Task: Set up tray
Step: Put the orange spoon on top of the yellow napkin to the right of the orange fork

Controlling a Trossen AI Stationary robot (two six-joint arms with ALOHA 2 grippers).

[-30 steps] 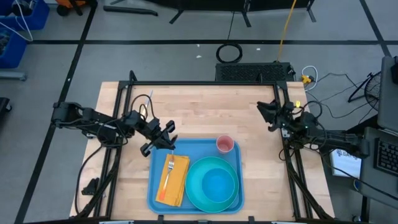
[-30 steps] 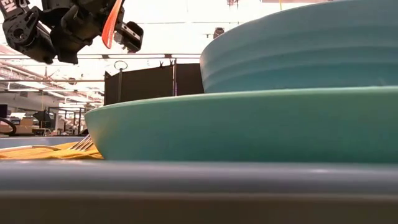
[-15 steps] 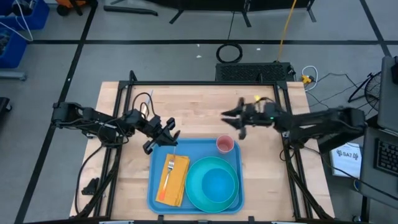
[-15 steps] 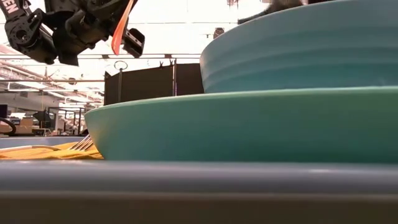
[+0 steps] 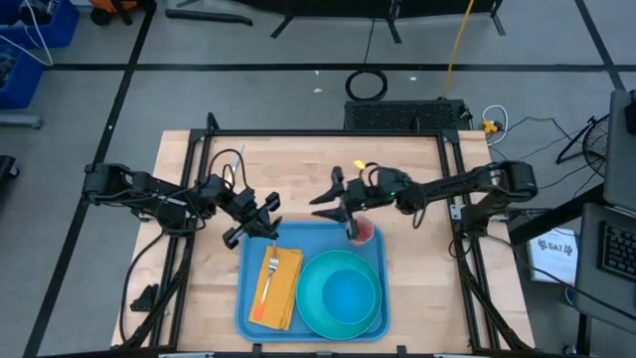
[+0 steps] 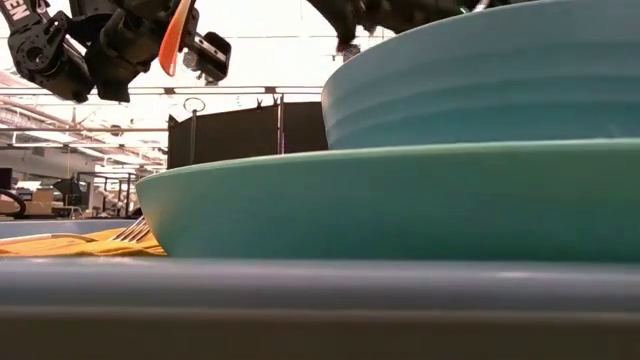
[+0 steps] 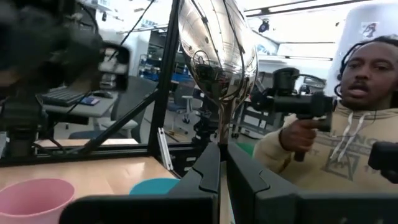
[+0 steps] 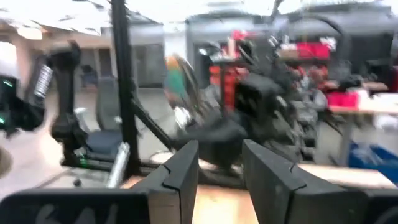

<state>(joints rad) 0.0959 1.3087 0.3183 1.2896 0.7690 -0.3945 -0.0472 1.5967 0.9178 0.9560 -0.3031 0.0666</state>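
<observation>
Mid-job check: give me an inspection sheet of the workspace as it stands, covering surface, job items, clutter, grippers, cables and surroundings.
Surface: wooden table, bare at its far half.
Job's things: light-blue tray at the near edge, holding a yellow napkin with a fork on it, a teal bowl on a teal plate, and a pink cup at the tray's far right corner.
Clutter: nothing seen on the table.
Grippers: left gripper at the tray's far left corner, jaws shut on a metal spoon; right gripper by the pink cup, jaws open.
Cables: loose leads along both arms; coiled cable on the floor.
Surroundings: a person holding a dark device beyond the table.
</observation>
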